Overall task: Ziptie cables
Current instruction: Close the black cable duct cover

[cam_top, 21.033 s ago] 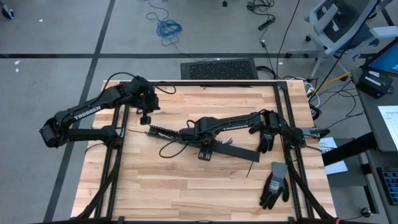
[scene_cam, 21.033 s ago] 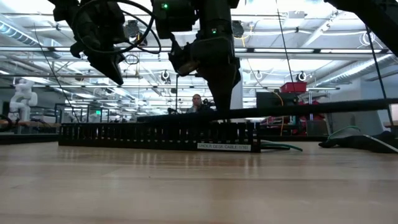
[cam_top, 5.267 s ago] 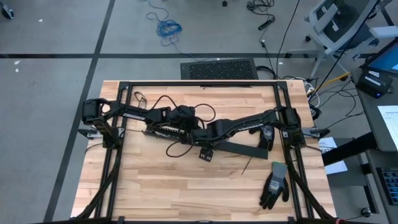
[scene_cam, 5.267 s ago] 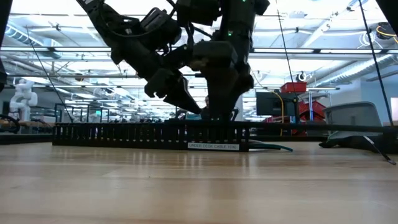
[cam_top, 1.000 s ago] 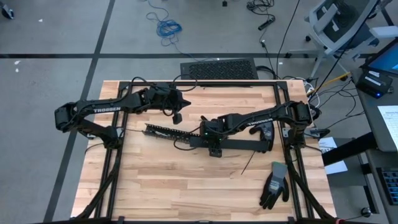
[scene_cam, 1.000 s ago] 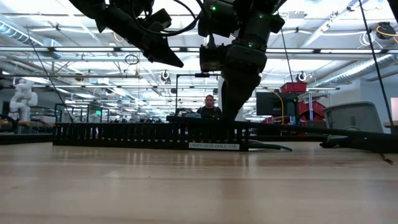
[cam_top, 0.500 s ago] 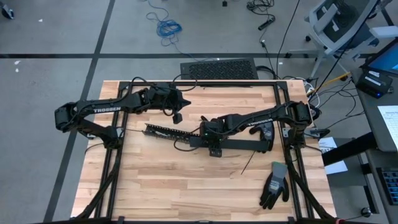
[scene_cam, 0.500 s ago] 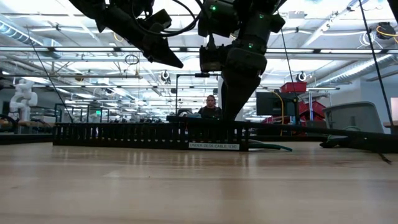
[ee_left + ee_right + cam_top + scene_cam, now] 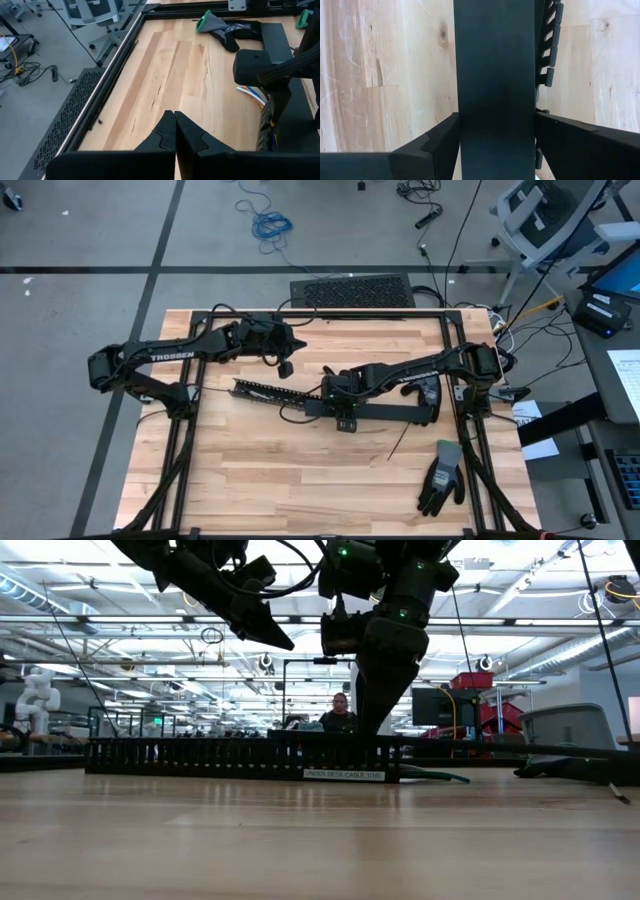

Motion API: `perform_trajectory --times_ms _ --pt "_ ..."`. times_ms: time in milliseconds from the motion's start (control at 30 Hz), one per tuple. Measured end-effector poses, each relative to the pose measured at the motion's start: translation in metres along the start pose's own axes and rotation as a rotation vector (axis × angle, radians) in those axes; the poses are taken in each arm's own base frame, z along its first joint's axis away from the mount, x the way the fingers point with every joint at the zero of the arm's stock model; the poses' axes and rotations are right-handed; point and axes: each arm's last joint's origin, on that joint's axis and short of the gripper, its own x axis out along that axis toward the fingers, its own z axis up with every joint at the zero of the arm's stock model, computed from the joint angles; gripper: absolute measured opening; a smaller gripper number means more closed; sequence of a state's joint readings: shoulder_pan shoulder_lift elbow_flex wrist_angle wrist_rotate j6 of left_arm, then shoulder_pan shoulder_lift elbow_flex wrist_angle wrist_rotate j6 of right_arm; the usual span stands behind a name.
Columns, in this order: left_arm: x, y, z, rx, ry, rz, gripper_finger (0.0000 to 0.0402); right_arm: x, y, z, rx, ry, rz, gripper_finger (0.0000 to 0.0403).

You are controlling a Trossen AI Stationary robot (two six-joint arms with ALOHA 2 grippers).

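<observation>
Straddling the black cover strip [image 9: 496, 75], right pincer [image 9: 495, 142] fingers apart

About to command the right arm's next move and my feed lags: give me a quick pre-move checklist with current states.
1. Right gripper straddles the flat black cover, a finger on each side: ok.
2. Fingers clamped on the cover: cannot tell.
3. Left gripper shut, empty, raised above the table: ok.
4. Slotted cable tray lying flat on the table: ok.
5. Cables inside the tray: ok.
6. Zip tie fitted: cannot tell.

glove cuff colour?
Green, on the black glove; clearest in the left wrist view.
</observation>
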State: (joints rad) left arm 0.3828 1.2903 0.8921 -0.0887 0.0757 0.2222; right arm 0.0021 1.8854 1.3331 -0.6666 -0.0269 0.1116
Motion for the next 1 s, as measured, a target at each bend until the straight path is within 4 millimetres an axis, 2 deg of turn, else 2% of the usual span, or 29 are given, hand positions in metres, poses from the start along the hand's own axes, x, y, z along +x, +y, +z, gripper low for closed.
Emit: perform_trajectory --times_ms 200,667,1000 --pt "0.0 0.0 0.0 0.0 0.001 0.002 0.0 0.0 0.0 0.0 0.0 0.0 -0.002 0.0219" --pt "-0.0001 0.0 0.0 0.0 0.001 0.002 0.0 0.0 -0.0002 0.0006 0.007 -0.006 -0.002 0.0154" --pt "-0.0001 0.0 0.0 0.001 0.001 0.002 0.0 0.0 -0.0009 0.0005 0.037 -0.004 0.003 0.0174"
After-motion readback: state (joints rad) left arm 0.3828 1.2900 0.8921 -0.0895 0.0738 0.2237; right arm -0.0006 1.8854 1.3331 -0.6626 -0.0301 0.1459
